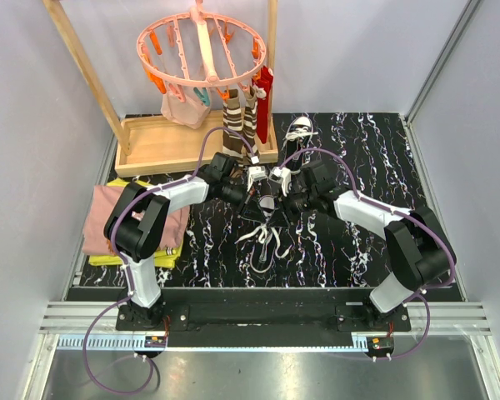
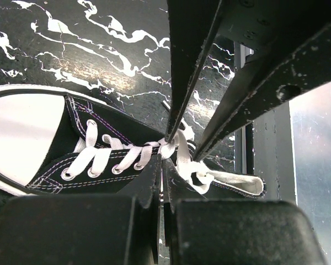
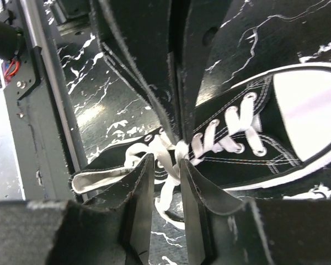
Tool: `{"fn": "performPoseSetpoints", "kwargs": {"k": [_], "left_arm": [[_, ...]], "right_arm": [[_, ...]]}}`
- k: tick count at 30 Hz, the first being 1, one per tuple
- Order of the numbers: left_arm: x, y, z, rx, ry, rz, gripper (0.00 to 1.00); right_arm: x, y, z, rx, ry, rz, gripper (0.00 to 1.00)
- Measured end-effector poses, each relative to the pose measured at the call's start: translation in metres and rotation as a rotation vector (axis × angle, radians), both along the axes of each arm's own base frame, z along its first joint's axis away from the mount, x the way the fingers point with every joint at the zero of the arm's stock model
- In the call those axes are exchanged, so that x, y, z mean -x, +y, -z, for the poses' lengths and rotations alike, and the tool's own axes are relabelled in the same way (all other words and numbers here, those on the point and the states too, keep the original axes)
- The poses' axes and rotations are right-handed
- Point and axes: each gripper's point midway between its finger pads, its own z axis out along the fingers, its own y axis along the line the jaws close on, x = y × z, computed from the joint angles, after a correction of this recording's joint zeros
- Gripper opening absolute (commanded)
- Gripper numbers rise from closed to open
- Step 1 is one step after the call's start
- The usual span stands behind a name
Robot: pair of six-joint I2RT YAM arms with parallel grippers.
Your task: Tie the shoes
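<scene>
Your left gripper has its fingers pressed together at the lace crossing of the shoe (grip on lace unconfirmed). Your right gripper is narrowly spread, with the white lace in its gap. The shoe lies mid-mat between both arms.

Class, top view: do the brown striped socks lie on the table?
No, the brown striped socks hang clipped to the round pink plastic hanger.
</scene>
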Motion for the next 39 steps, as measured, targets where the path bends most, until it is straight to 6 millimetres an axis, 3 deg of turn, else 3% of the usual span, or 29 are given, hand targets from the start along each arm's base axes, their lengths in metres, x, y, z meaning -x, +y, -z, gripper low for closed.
{"fn": "performPoseSetpoints", "kwargs": {"k": [6,14,23,31,39], "left_arm": [[0.001,-0.001,0.0,0.002,-0.003,0.006,0.0],[0.007,-0.009,-0.003,0.014,-0.024,0.04,0.0],[0.009,-0.015,-0.009,0.038,-0.069,0.082,0.0],[0.018,-0.017,-0.007,0.042,-0.105,0.137,0.0],[0.018,-0.016,-0.008,0.044,-0.127,0.152,0.0]], "right_arm": [[0.008,-0.001,0.005,-0.004,0.034,-0.008,0.27],[0.013,-0.001,0.005,-0.013,0.065,-0.009,0.27],[0.014,-0.005,0.006,-0.017,0.096,0.006,0.4],[0.0,-0.023,-0.014,-0.085,0.138,0.072,0.4],[0.002,-0.019,-0.021,-0.117,0.153,0.037,0.43]]}}
